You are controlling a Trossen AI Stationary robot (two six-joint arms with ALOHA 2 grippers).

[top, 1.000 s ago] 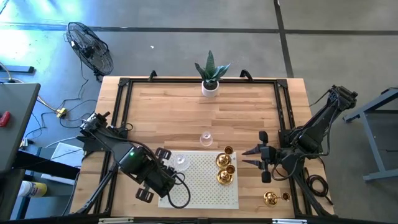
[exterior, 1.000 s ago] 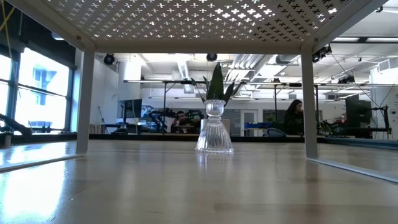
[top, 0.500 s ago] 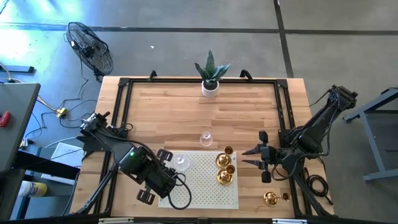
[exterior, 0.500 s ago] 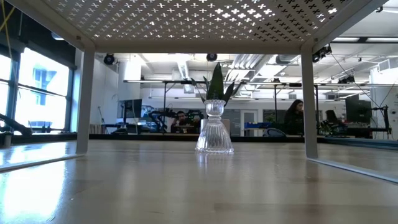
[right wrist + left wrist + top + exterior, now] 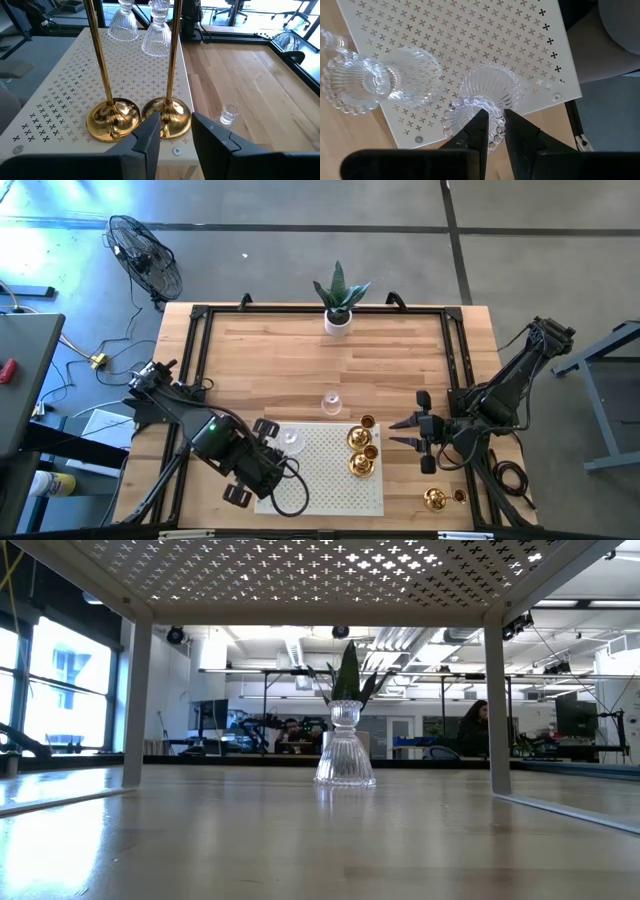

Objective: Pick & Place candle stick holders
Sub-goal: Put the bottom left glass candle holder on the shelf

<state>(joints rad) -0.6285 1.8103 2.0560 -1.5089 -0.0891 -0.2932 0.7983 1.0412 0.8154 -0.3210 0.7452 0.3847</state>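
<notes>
Two clear glass candle stick holders stand on the white perforated shelf [image 5: 330, 485] near its far left corner. One [image 5: 380, 80] stands free on its flared base. My left gripper [image 5: 495, 117] [image 5: 268, 432] is shut on the other [image 5: 487, 92], coming down from above. Two gold holders [image 5: 112, 117] [image 5: 167, 115] stand on their round bases at the shelf's right edge. My right gripper [image 5: 179, 131] [image 5: 410, 432] is open just right of them and touches nothing. A third glass holder [image 5: 331, 402] [image 5: 345, 755] stands on the table beyond the shelf. My left gripper pinches the beaded top rim [image 5: 496, 131] of the glass holder between its two fingers. One finger seems to be inside the cup and the other outside it. The fingers point steeply down. The holder is upright, and its flared base [image 5: 487, 87] looks to be on the shelf.
A white pot with a green plant [image 5: 339, 310] stands at the table's far edge. Another gold holder [image 5: 435, 498] is on the table near its near right corner. A black frame [image 5: 200, 360] runs round the tabletop. Bare wood lies between the plant and the shelf.
</notes>
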